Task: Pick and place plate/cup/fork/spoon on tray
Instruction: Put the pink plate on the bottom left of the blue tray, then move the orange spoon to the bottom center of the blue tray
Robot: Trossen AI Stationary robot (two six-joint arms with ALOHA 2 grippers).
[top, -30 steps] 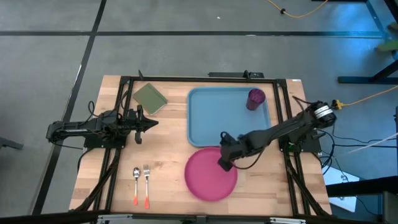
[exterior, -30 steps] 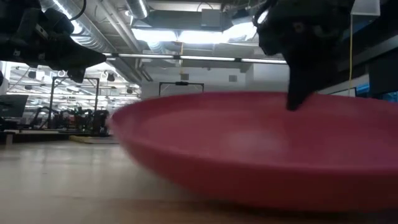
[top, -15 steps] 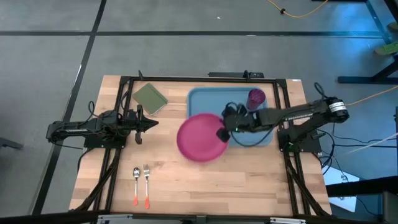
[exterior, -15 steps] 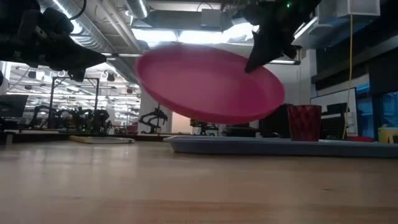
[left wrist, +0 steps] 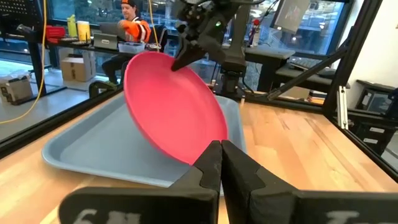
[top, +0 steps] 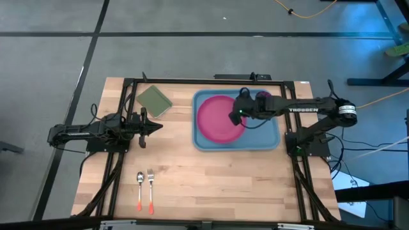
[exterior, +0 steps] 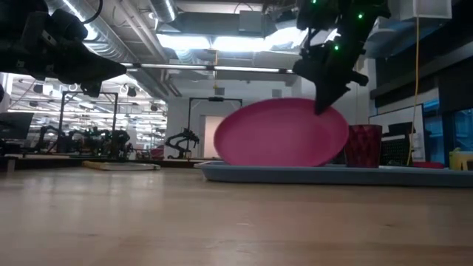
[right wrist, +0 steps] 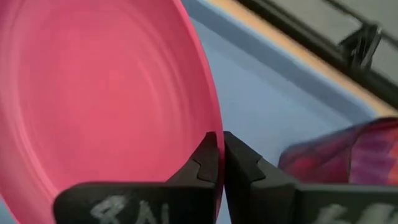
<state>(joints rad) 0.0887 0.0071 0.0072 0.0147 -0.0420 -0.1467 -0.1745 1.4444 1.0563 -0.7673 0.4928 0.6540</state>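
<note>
Spoon (top: 140, 180) and fork (top: 150, 179) lie side by side near the front left of the table (top: 172, 185), spoon on the outside, orange handles pointing toward the front edge, both well apart from everything else. Above them, the left gripper (top: 156, 126) waits over the left part of the table, its fingers (left wrist: 211, 165) pressed together with nothing between them, tips aimed toward the tray. Behind it, at the back left, sits the olive-green pad (top: 154, 101), flat on the wood.

Now the middle, and here's the action: the light blue tray (top: 268, 137) lies on the right-centre of the table, and the pink plate (top: 216, 119) is over its left half. Low view shows it tilted, the lower edge down at the tray (exterior: 384, 174) and the opposite edge lifted. Left wrist view agrees: the plate (left wrist: 171, 106) stands steeply on the tray (left wrist: 93, 149), its raised rim gripped from above.

That's the right gripper (top: 238, 115), reaching in from the right side across the tray. Its fingers (right wrist: 208, 162) are clamped narrowly on the plate's rim (right wrist: 214, 134), one finger either side of the thin pink edge.

Further right, the dark magenta cup (top: 263, 98) stands upright in the tray's back right corner, just beyond the arm. In the low view the cup (exterior: 363, 145) sits just beside the plate's (exterior: 281, 134) right edge; whether they touch, can't tell.
</note>
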